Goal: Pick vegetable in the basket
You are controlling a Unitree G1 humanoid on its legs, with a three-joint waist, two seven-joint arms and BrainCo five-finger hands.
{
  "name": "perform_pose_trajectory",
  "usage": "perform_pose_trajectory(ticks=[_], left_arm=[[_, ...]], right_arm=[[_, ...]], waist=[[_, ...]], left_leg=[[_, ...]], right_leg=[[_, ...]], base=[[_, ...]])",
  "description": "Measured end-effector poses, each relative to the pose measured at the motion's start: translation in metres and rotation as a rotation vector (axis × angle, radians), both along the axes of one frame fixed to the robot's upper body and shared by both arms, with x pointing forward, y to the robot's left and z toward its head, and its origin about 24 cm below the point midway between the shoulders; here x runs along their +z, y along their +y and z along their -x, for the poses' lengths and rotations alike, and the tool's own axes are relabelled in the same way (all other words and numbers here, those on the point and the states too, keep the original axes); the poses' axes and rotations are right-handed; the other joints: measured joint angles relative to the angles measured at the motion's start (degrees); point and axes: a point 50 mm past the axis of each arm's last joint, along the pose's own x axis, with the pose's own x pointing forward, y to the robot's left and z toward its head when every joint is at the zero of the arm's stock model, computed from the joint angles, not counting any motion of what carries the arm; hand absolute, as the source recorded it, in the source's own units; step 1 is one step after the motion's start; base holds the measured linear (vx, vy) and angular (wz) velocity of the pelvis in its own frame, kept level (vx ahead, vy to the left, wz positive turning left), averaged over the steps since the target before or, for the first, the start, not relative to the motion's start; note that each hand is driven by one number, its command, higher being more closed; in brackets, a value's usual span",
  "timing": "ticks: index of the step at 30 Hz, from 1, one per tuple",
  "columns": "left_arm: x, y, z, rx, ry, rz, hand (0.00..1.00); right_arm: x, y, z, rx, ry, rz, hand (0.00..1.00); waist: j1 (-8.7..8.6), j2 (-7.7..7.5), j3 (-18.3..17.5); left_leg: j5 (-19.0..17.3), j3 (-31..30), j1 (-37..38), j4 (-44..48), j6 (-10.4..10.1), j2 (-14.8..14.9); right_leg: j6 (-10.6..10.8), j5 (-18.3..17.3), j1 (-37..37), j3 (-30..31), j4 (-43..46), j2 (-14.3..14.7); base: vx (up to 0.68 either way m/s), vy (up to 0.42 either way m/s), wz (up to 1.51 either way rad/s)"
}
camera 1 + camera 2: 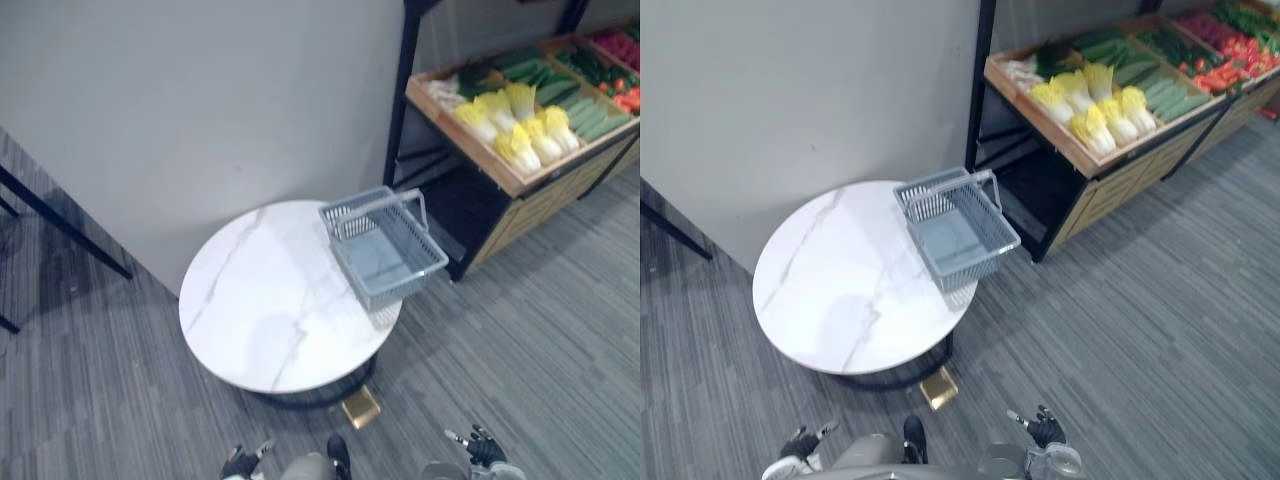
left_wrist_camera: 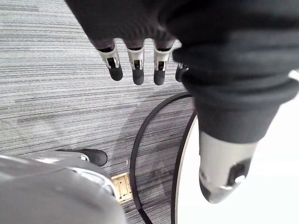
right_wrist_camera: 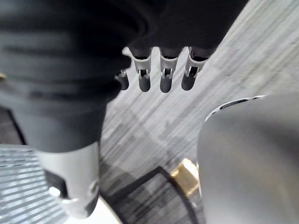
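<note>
A grey plastic basket [image 1: 400, 285] with its handle raised stands empty on the right edge of a round white marble table [image 1: 270, 300]. Pale yellow cabbages [image 1: 520, 125] lie in a wooden display crate [image 1: 470, 150] at the upper right, beside green cucumbers [image 1: 585, 115] and red vegetables [image 1: 625, 95]. My left hand [image 1: 243, 462] and right hand [image 1: 483, 448] hang low at the near edge, well short of the table and the crate. In the wrist views the left hand's fingers [image 2: 136, 65] and the right hand's fingers [image 3: 161, 74] are relaxed and hold nothing.
A plain grey wall runs behind the table. The crate sits on a black-framed stand [image 1: 400, 110] to the right of the table. A brass floor plate [image 1: 361, 406] lies by the table's base. Dark furniture legs [image 1: 60, 225] stand at far left on grey carpet.
</note>
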Motion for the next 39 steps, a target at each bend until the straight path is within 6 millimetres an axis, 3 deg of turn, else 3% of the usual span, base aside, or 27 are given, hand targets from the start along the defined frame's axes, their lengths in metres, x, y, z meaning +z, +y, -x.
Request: perform_pose_trajectory(ticks=[2,3,4,5,6,8,9,10,12,14,18,20,27,28,29,31,32,33,34,36,39], left_arm=[[0.000,0.001,0.001,-0.007,0.006,-0.001,0.00],[0.000,0.000,-0.001,-0.008,-0.004,0.000,0.00],[0.000,-0.001,-0.001,-0.007,-0.004,0.001,0.00],[0.000,-0.001,-0.001,-0.001,-0.008,0.004,0.00],[0.000,0.000,-0.001,0.005,-0.008,0.004,0.00],[0.000,0.002,0.003,0.025,-0.006,0.002,0.00],[0.001,0.007,0.007,0.043,-0.005,-0.009,0.00],[0.001,0.010,0.008,0.048,-0.007,-0.017,0.00],[-0.004,-0.009,0.019,0.088,0.014,0.038,0.00],[-0.005,-0.015,0.019,0.097,0.004,0.052,0.00],[-0.004,-0.014,0.018,0.113,-0.007,0.055,0.00],[-0.004,-0.014,0.019,0.112,-0.005,0.055,0.00],[-0.005,-0.013,0.020,0.085,0.010,0.043,0.00],[-0.004,-0.013,0.020,0.059,0.015,0.034,0.00],[-0.004,-0.012,0.020,0.056,0.015,0.033,0.00],[-0.004,-0.012,0.020,0.047,0.014,0.030,0.00],[-0.004,-0.012,0.019,0.028,0.013,0.026,0.00],[-0.003,-0.009,0.016,-0.009,0.009,0.015,0.00],[-0.002,-0.008,0.015,-0.030,0.007,0.009,0.00],[0.000,-0.004,0.006,-0.074,-0.018,-0.006,0.00],[0.001,-0.004,0.001,-0.108,-0.027,-0.012,0.00]], right_arm=[[0.001,0.000,-0.001,0.003,-0.007,-0.002,0.00],[0.001,-0.001,-0.002,-0.002,-0.011,-0.003,0.00],[0.001,-0.001,-0.002,-0.004,-0.012,-0.003,0.00],[0.001,-0.001,-0.001,-0.007,-0.011,-0.006,0.00],[0.001,0.000,0.000,-0.009,-0.010,-0.009,0.00],[-0.002,0.003,0.004,-0.030,0.003,-0.024,0.00],[-0.005,0.006,0.011,-0.055,0.023,-0.042,0.00],[-0.007,0.010,0.014,-0.061,0.035,-0.053,0.00],[-0.005,-0.011,0.020,-0.078,0.053,-0.004,0.00],[-0.005,-0.017,0.023,-0.074,0.074,0.010,0.00],[-0.006,-0.023,0.029,-0.086,0.098,0.027,0.00],[-0.006,-0.025,0.028,-0.126,0.091,0.023,0.00],[0.002,-0.050,0.025,-0.295,0.051,0.062,0.00],[0.012,-0.072,0.016,-0.330,0.014,0.122,0.00],[0.014,-0.076,0.014,-0.332,0.004,0.136,0.00],[0.038,-0.105,-0.011,-0.294,-0.089,0.258,0.00],[0.063,-0.121,-0.036,-0.246,-0.188,0.360,0.00],[0.094,-0.133,-0.066,-0.182,-0.304,0.479,0.00],[0.109,-0.136,-0.079,-0.149,-0.356,0.539,0.00],[0.161,-0.142,-0.111,-0.085,-0.536,0.713,0.00],[0.212,-0.134,-0.137,0.010,-0.706,0.873,0.00]], waist=[[-0.20,-0.28,-0.04],[-0.34,-0.24,-0.02],[-0.36,-0.20,-0.01],[-0.18,-0.36,-0.13],[-0.10,-0.50,-0.24],[0.37,-1.47,-0.81],[0.51,-2.95,-1.44],[0.61,-4.08,-1.97],[0.33,0.90,-3.09],[0.42,2.49,-3.17],[0.31,2.36,-3.18],[0.27,2.42,-3.22],[0.14,2.76,-3.35],[-0.07,2.85,-3.28],[-0.09,2.86,-3.27],[-0.26,3.17,-2.91],[-0.76,2.77,-2.14],[-1.21,3.34,-1.88],[-1.40,2.93,-1.58],[-1.39,2.41,-0.95],[-1.36,2.47,0.49]], left_leg=[[0.08,-2.18,4.25,-1.64,-0.26,0.07],[0.01,-3.96,5.61,-2.13,-1.09,0.35],[-0.25,-4.85,6.05,-2.23,-1.65,0.53],[-1.23,-6.33,6.30,-2.18,-3.24,1.06],[-1.63,-6.93,6.32,-2.14,-3.88,1.28],[-3.21,-9.13,6.11,-1.61,-6.34,2.02],[-4.60,-10.49,6.16,-0.72,-8.39,2.23],[-5.12,-11.15,6.48,-0.53,-9.20,2.29],[-4.24,-11.51,6.87,-1.25,-11.73,8.76],[-1.34,-12.08,5.79,-2.59,-13.67,11.22],[6.59,-11.71,2.53,-5.42,-13.76,12.04],[8.40,-10.46,1.97,-6.33,-13.40,12.02],[9.24,-5.23,1.90,-10.28,-13.24,11.93],[9.14,-3.71,1.92,-11.36,-13.30,11.55],[9.08,-3.45,1.90,-11.49,-13.33,11.48],[8.05,-1.76,1.77,-11.63,-12.99,11.31],[7.27,-0.66,1.21,-11.63,-12.61,11.29],[6.91,0.02,-0.08,-11.63,-12.55,11.07],[6.93,0.56,-0.76,-11.64,-12.53,10.84],[7.21,0.74,-3.46,-11.64,-12.15,10.15],[7.48,0.26,-4.39,-11.64,-11.99,9.71]], right_leg=[[-2.38,-3.89,-2.45,-2.93,-2.47,-0.20],[-4.38,-5.54,-3.17,-4.71,-9.02,-0.48],[-4.94,-5.86,-3.35,-5.06,-13.21,-0.57],[-4.97,-5.76,-3.50,-3.87,-25.39,-0.51],[-4.93,-5.35,-3.44,-2.59,-30.66,-0.38],[-4.92,-1.38,-3.14,3.48,-44.07,0.11],[-4.32,1.93,-2.06,4.68,-47.32,-0.30],[-2.16,5.19,-1.42,4.02,-48.12,-0.77],[-4.04,3.70,1.58,-1.48,-49.31,4.12],[-5.44,2.81,2.45,-4.70,-50.50,6.33],[-6.83,2.48,3.62,-11.04,-53.37,6.82],[-7.13,2.65,4.45,-12.89,-54.75,6.91],[-7.15,5.88,5.23,-13.56,-60.15,8.46],[-7.00,7.27,4.90,-12.93,-61.55,8.45],[-6.95,7.49,4.76,-12.80,-61.68,8.42],[-6.89,8.40,3.59,-11.35,-61.94,8.40],[-6.84,9.05,2.30,-10.37,-61.89,8.34],[-6.77,9.77,0.68,-9.56,-61.91,8.21],[-6.58,9.99,-0.38,-9.17,-61.92,8.16],[-6.69,10.94,-3.51,-8.21,-62.34,7.67],[-6.46,11.33,-4.07,-8.38,-62.41,7.18]], base=[[0.37,-0.057,0.69],[0.27,-0.103,0.69],[0.37,-0.210,0.90],[0.28,-0.216,0.67],[0.30,-0.323,0.72],[0.21,-0.345,0.58],[0.19,-0.380,0.54],[0.28,-0.584,0.61],[0.29,-0.540,0.62],[0.17,-0.339,0.68],[0.09,-0.226,0.74],[0.03,-0.115,0.46],[0.01,-0.015,0.04],[-0.02,0.043,-0.15],[-0.04,0.058,-0.26],[-0.06,0.054,-0.33],[-0.11,0.074,-0.41],[-0.14,0.072,-0.38],[-0.13,0.045,-0.36],[-0.10,0.025,-0.14],[-0.04,0.009,0.10]])
